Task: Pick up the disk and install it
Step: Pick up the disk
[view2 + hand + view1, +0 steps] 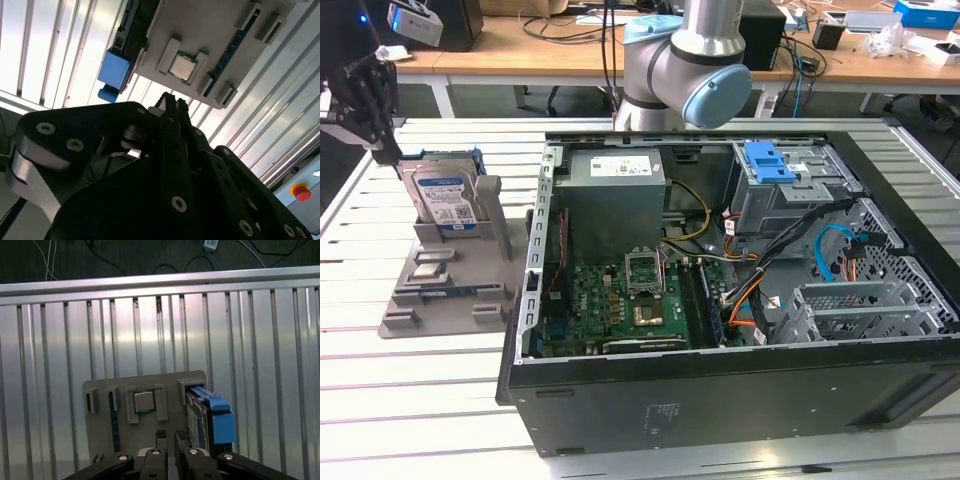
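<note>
Claw point(392, 158) hung at the exterior view's left, its tip close to the upper corner of the disk point(445, 195); contact could not be confirmed. It was nearly closed, and it carried nothing. The disk stood upright on edge in a slot of the grey stand point(440, 280), label facing the camera and blue frame around it. A square silver chip point(430, 262) lay in a pocket of the stand in front of the disk. The stand rested on the slatted metal surface point(380, 400), just beside the open computer case point(720, 400) at the exterior view's right. Inside the case, a grey cage with a blue handle point(767, 160) sat at the far side. The arm point(685, 60) rose behind the case.

In the second wrist view, the claw point(174, 102) pointed toward the stand point(200, 30), with the chip point(182, 67) just beyond its tip. The disk point(125, 45) was seen edge-on in its slot, its blue frame end toward the camera. The slatted surface point(50, 50) lay beneath.

In the first wrist view, the claw point(170, 435) was over the stand point(100, 430), between the chip point(144, 401) and the disk point(197, 420). The disk sat seated in its slot at the stand's end, apart from the claw.
</note>
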Tool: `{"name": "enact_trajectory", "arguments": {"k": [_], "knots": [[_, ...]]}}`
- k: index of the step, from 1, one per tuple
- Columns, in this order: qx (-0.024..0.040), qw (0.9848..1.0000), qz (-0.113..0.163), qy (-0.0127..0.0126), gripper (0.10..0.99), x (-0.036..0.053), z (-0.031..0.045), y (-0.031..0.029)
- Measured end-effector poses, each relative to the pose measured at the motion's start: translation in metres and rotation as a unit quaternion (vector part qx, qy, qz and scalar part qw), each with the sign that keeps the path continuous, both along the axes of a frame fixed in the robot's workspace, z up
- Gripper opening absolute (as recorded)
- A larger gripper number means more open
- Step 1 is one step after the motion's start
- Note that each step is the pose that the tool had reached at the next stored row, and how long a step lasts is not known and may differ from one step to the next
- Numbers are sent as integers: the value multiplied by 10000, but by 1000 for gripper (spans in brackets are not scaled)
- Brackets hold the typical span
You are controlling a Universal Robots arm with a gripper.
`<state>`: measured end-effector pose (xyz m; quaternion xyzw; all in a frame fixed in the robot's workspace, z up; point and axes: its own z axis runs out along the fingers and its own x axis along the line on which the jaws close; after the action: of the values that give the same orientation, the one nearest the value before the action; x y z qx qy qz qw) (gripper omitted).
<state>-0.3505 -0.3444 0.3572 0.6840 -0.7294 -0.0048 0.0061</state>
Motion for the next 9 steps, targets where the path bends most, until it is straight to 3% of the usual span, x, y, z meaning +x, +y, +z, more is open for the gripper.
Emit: {"name": "enact_trajectory", "arguments": {"k": [1,3,4,5,6,9], "knots": [[0,10000,0,0,235,0,0,0],[0,10000,1,0,357,0,0,0],[0,10000,1,0,357,0,0,0],[0,10000,2,0,478,0,0,0],[0,10000,1,0,541,0,0,0],[0,10000,8,-1,541,0,-1,16]]}}
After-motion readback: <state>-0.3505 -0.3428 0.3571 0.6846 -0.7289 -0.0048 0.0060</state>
